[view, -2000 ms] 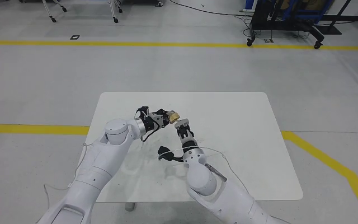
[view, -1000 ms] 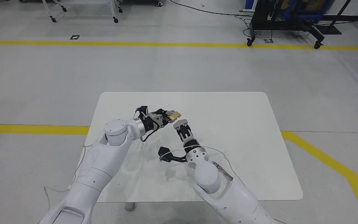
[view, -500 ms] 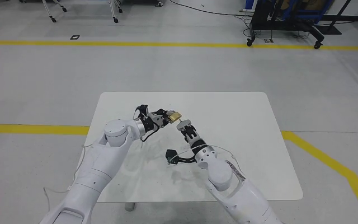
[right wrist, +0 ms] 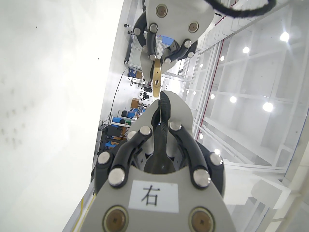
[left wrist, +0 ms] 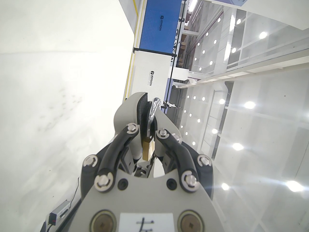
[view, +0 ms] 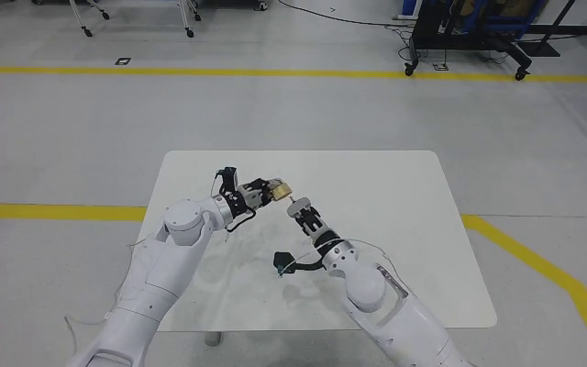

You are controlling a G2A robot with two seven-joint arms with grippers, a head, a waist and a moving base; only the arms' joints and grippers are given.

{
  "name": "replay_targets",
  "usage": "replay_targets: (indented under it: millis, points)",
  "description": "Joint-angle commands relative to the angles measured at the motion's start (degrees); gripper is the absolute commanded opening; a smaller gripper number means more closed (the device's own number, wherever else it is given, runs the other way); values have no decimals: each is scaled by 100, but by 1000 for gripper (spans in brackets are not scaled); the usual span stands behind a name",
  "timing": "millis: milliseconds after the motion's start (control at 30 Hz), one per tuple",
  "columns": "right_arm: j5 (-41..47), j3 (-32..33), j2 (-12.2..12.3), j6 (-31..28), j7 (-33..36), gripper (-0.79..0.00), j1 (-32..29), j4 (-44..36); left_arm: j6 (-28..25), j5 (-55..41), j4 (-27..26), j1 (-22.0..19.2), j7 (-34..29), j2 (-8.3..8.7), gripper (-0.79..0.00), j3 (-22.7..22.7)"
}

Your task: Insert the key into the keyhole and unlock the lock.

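Aligning thin metal key (right wrist: 158,114) with small brass padlock (right wrist: 156,73).
With left gripper (left wrist: 149,108) clamped on padlock and right gripper (right wrist: 161,99) pinching key, keep blade level with keyhole (right wrist: 157,82), push straight.

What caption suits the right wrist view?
Right gripper aims its key at the brass padlock held by the left gripper.

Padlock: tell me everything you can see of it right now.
The padlock has a slim brass-coloured body and a silvery shackle. The left gripper is shut on its shackle end and holds it above the table. The keyhole in its end face is empty and faces the key, which the right gripper holds close by.
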Motion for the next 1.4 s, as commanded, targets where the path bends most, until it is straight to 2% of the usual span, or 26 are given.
replay_targets:
  millis: [0,167,367,600,1367]
  points:
    - [0,-4,68,8,-14,-785,-37,-52,48,11,-52,40,-16,9,-785,-21]
    - [0,-287,157,-133,86,-785,115,3,92,91,-121,61,-10,10,-785,10]
    - [0,-555,155,-186,219,-785,282,87,76,134,-149,74,2,8,-785,19]
    - [0,-541,143,-224,406,-785,292,73,55,170,-194,105,27,10,-785,8]
    - [0,-525,70,-417,424,-785,353,115,3,329,-275,128,-7,-6,-785,91]
